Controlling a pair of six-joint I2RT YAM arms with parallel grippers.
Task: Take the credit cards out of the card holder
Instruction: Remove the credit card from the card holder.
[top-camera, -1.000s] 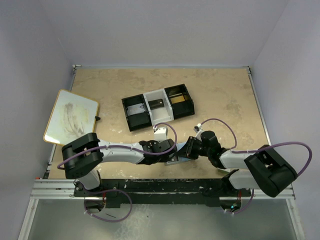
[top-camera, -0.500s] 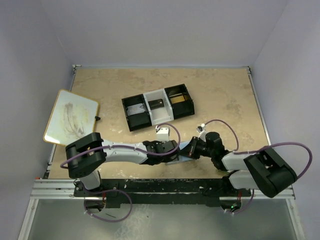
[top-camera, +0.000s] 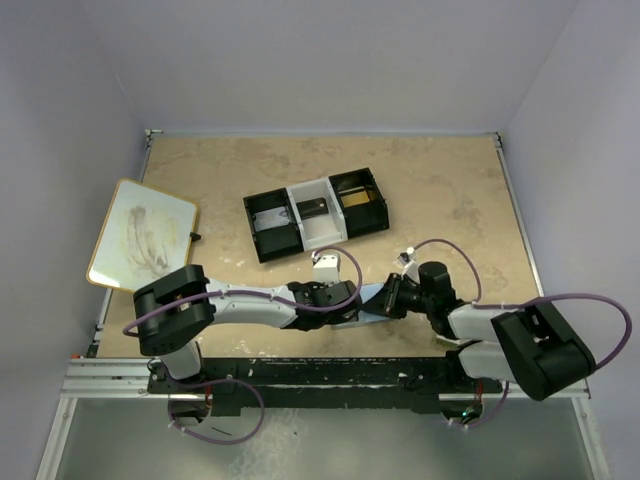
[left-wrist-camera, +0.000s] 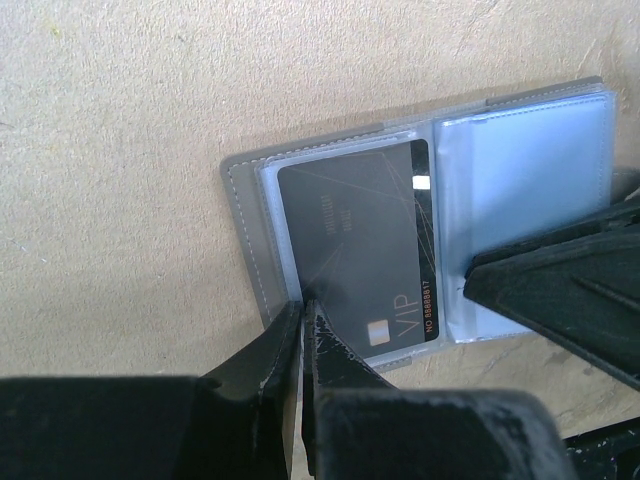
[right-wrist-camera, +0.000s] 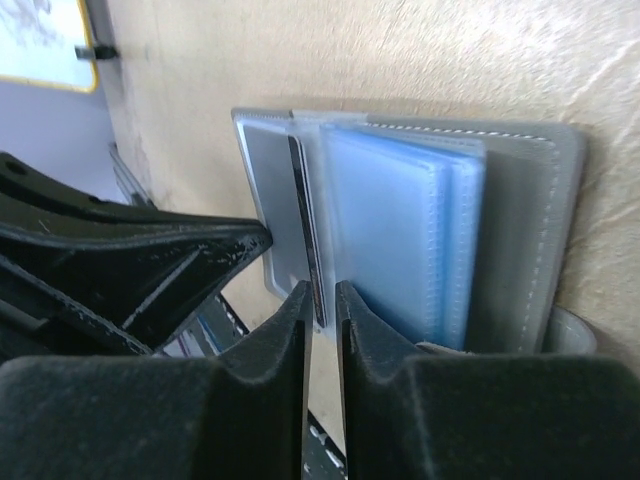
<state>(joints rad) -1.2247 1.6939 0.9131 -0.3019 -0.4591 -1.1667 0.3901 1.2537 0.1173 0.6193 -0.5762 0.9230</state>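
The grey card holder (left-wrist-camera: 420, 235) lies open on the table near the front edge, between my two grippers (top-camera: 368, 300). A dark card (left-wrist-camera: 355, 250) marked VIP sits in the clear sleeve of its left panel. The right panel holds pale blue sleeves (right-wrist-camera: 400, 230). My left gripper (left-wrist-camera: 303, 308) is shut, its tips on the near left corner of the card and sleeve. My right gripper (right-wrist-camera: 320, 295) is closed to a narrow slit at the holder's near edge by the spine. The card's black stripe (right-wrist-camera: 305, 230) shows in that slit.
A black-and-white three-compartment tray (top-camera: 315, 212) stands mid-table behind the arms. A white board with a yellow rim (top-camera: 140, 232) lies at the left edge. The table's front edge and the arm rail (top-camera: 320, 370) are just in front of the holder.
The right gripper has shifted slightly to the right. The right wrist has drawn back to the right. Both jaws stay closed.
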